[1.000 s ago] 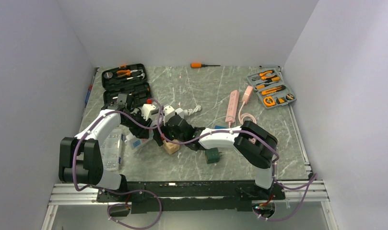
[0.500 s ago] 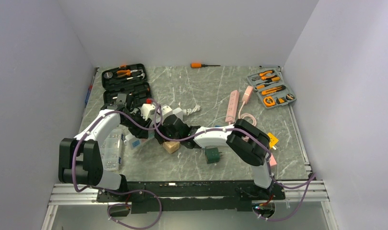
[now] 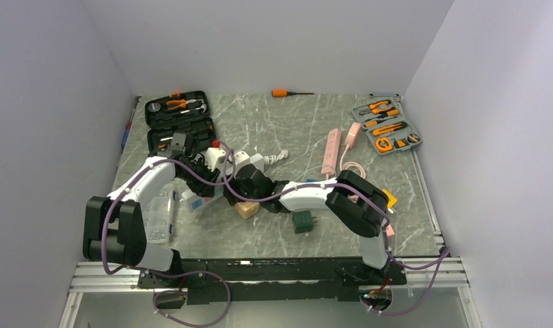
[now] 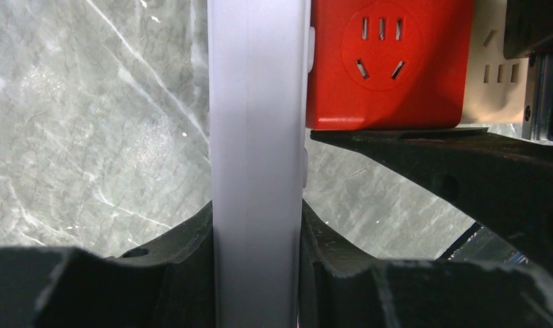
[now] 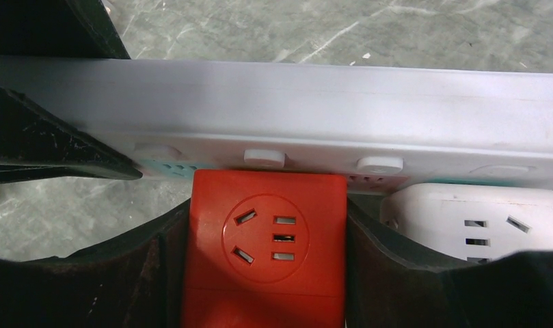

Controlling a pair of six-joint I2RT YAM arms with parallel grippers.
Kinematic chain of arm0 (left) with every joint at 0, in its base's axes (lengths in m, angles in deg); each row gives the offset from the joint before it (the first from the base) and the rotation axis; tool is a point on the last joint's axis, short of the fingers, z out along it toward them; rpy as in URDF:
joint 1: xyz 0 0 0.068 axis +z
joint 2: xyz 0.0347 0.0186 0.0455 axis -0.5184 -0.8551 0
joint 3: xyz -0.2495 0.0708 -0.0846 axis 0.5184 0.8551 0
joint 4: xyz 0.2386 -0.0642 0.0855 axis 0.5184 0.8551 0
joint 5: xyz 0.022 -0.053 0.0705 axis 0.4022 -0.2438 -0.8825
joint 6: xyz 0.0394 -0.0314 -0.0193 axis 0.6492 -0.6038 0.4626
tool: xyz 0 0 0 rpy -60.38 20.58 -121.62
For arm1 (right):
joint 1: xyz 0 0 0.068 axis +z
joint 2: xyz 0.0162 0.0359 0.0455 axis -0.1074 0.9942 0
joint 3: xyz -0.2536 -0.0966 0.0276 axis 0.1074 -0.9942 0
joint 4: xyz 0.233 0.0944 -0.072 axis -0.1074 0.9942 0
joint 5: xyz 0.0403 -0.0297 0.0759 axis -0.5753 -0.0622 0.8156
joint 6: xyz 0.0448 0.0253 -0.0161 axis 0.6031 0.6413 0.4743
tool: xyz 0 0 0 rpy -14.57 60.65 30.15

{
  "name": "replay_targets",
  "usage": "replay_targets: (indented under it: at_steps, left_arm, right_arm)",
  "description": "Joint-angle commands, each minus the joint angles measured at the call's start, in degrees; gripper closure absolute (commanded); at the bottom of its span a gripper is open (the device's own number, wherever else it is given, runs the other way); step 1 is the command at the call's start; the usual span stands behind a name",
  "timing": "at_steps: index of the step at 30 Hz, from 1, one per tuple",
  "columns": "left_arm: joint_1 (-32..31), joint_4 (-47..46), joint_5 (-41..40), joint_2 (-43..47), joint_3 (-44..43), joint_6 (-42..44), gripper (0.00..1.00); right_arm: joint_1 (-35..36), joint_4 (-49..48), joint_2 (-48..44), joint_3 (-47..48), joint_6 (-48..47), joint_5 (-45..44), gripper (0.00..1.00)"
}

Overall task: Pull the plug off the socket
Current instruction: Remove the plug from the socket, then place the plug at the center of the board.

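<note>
A white power strip (image 4: pixel 258 137) stands on edge between the fingers of my left gripper (image 4: pixel 258 266), which is shut on it. A red plug block (image 5: pixel 266 246) sits in the strip's socket face (image 5: pixel 294 102), flush against it. My right gripper (image 5: pixel 266 273) is shut on the red plug from both sides. A white plug block (image 5: pixel 475 225) sits in the strip beside the red one. In the top view both grippers meet at the strip (image 3: pixel 240 158) left of the table's middle, with the red plug (image 3: pixel 215 144) just showing.
An open black tool case (image 3: pixel 180 119) lies behind the left arm. A beige block (image 3: pixel 245 209) and a dark green adapter (image 3: pixel 303 221) lie near the right forearm. A pink power strip (image 3: pixel 331 152), grey tool tray (image 3: pixel 386 126), orange screwdriver (image 3: pixel 287 92) and clear box (image 3: pixel 160 212) are around.
Both grippers and the strip have barely moved. The red plug stays seated in the strip, and the left grip is unchanged, while the right gripper has closed on the plug.
</note>
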Motion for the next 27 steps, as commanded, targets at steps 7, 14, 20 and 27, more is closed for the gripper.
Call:
replay_targets:
  at_steps: [7,14,20,27]
  left_arm:
    - [0.3,-14.2,-18.9,-3.9,-1.0,-3.3,1.0]
    - [0.3,-14.2,-18.3,-4.6,-0.6,-2.7,1.0]
    - [1.0,-11.8,-13.6,-4.8,-1.6,-1.9,1.0]
    - [1.6,-7.3,-5.0,-3.2,-2.7,-0.1,1.0]
  right_arm:
    - [3.9,4.7,-7.4,-6.1,0.1,3.0,1.0]
    - [5.9,5.5,-8.7,-8.6,0.3,1.1,1.0]
    - [7.7,7.2,-10.8,-11.3,0.1,-1.4,1.0]
    - [8.0,6.0,-16.0,-17.9,1.0,-3.7,0.65]
